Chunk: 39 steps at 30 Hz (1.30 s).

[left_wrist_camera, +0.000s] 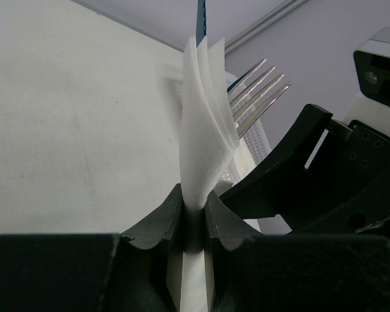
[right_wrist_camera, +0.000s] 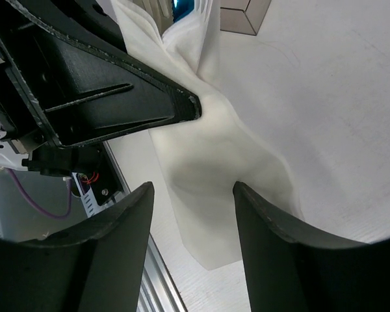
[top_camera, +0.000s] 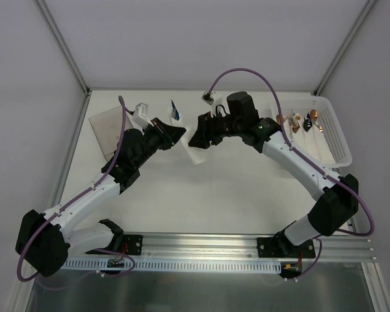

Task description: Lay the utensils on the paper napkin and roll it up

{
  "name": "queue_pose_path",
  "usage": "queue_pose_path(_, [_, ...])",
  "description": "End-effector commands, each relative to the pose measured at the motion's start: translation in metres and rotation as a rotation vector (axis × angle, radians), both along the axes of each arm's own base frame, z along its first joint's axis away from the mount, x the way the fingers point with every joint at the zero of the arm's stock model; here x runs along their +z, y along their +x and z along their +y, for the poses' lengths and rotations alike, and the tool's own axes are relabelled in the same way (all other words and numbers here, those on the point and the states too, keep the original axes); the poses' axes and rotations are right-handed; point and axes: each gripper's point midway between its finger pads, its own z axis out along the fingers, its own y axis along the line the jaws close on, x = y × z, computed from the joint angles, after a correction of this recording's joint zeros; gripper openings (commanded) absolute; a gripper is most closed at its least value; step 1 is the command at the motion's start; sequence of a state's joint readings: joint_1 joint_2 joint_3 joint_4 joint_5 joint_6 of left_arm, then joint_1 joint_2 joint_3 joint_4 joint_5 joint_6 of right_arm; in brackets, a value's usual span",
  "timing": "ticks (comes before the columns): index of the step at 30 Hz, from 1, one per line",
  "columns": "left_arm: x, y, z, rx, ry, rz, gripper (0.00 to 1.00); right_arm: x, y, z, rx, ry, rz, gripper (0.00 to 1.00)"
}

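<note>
The white paper napkin (top_camera: 193,151) is lifted off the table between my two grippers, folded around the fork. My left gripper (top_camera: 175,134) is shut on the napkin's edge; in the left wrist view (left_wrist_camera: 195,203) the sheet (left_wrist_camera: 205,136) rises straight from the closed jaws. The fork's silver tines (left_wrist_camera: 259,91) stick out behind it and another, blue utensil (left_wrist_camera: 200,19) shows above, also seen from the top (top_camera: 175,111). My right gripper (top_camera: 200,135) is open, its fingers (right_wrist_camera: 131,208) straddling the hanging napkin (right_wrist_camera: 214,156) without touching it.
A white perforated basket (top_camera: 336,133) at the far right holds older white rolls with gold and black cutlery ends (top_camera: 299,122). A grey square pad (top_camera: 106,130) lies at the far left. The metal rail (top_camera: 201,244) runs along the near edge.
</note>
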<state>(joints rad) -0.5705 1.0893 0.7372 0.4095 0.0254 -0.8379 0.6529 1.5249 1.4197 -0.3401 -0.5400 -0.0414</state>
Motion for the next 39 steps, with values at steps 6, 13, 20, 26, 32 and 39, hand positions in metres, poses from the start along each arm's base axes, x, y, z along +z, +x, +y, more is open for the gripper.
queue_pose_path(6, [0.058,-0.019,-0.010,-0.092,-0.140,-0.143,0.00,0.011,0.003,-0.002,0.027,0.059,-0.023,0.63])
queue_pose_path(13, [0.065,-0.023,-0.015,-0.126,-0.169,-0.154,0.00,0.009,0.000,-0.002,0.044,0.075,-0.006,0.67])
queue_pose_path(20, [0.071,-0.027,-0.023,-0.178,-0.211,-0.165,0.00,0.012,-0.001,-0.004,0.078,0.134,0.016,0.68])
queue_pose_path(26, [0.070,-0.030,-0.028,-0.212,-0.243,-0.155,0.00,0.020,0.002,-0.012,0.087,0.184,0.064,0.72])
queue_pose_path(32, [0.072,-0.029,-0.030,-0.220,-0.269,-0.158,0.00,0.031,-0.020,-0.006,0.210,0.288,0.107,0.70])
queue_pose_path(39, [0.070,-0.028,-0.030,-0.214,-0.265,-0.148,0.00,0.033,-0.037,-0.006,0.283,0.341,0.175,0.53])
